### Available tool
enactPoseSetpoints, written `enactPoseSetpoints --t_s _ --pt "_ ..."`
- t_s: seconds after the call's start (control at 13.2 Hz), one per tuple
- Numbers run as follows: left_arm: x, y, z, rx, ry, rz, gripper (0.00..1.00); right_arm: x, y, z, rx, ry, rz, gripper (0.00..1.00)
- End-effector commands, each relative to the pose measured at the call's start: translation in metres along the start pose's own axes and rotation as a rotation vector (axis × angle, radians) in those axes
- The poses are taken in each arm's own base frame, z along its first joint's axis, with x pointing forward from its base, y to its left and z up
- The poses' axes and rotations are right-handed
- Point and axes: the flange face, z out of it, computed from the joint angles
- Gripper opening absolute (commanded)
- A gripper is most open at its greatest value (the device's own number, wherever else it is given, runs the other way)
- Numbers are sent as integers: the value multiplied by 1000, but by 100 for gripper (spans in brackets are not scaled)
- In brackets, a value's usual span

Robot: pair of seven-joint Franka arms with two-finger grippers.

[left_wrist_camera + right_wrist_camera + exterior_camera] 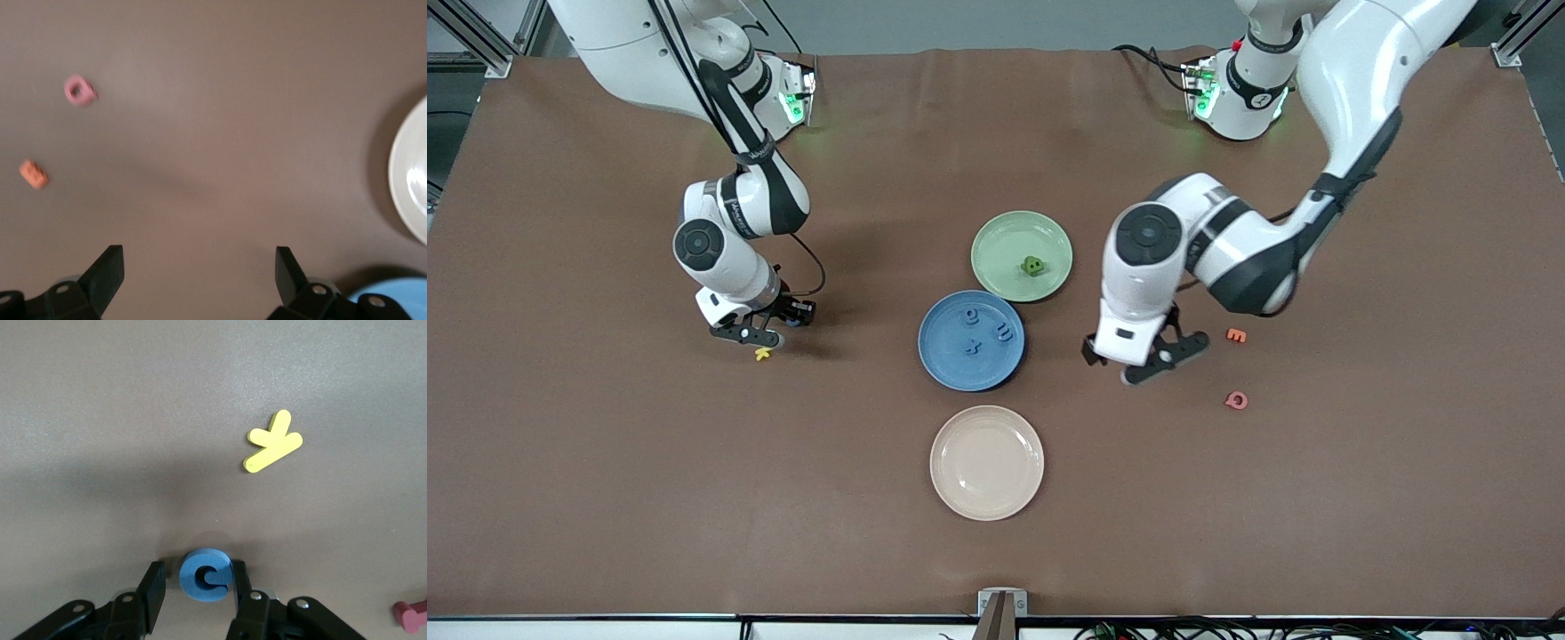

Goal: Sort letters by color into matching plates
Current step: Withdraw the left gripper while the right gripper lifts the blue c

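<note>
The blue plate holds three blue letters. The pale green plate, just farther from the camera, holds one green letter. My right gripper is down at the table toward the right arm's end. Its fingers stand either side of a flat blue letter C: one finger touches it and the other shows a small gap. My left gripper is open and empty over bare table beside the blue plate. No other green letters are in view.
A yellow letter lies just beside the right gripper, and a red letter is close by. An orange letter and a pink letter lie near the left gripper. A cream plate sits nearest the camera.
</note>
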Motion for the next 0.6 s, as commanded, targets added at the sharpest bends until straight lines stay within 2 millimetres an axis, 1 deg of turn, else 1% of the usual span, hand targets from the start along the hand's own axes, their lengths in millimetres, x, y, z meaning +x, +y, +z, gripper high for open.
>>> enactPoseSetpoints --t_s 0.0,0.08,0.15,0.23,0.3,0.38,0.53 --pt "39 -36 -26 7 29 32 100 -5 4 -6 8 7 0 42" --pt "51 -48 -36 2 43 29 100 -5 4 -7 10 10 0 41" --pt "62 -59 -41 4 53 34 100 -5 3 -7 10 8 0 41" --pt "74 -71 -44 7 60 49 100 -5 3 -7 10 8 0 38" --pt "84 -83 -53 10 78 62 100 -6 3 -6 9 6 -2 33" --pt "94 -97 -58 22 87 78 100 -5 2 -6 9 7 -2 27" --pt "103 -108 -77 42 136 169 100 -6 2 -6 8 4 3 17"
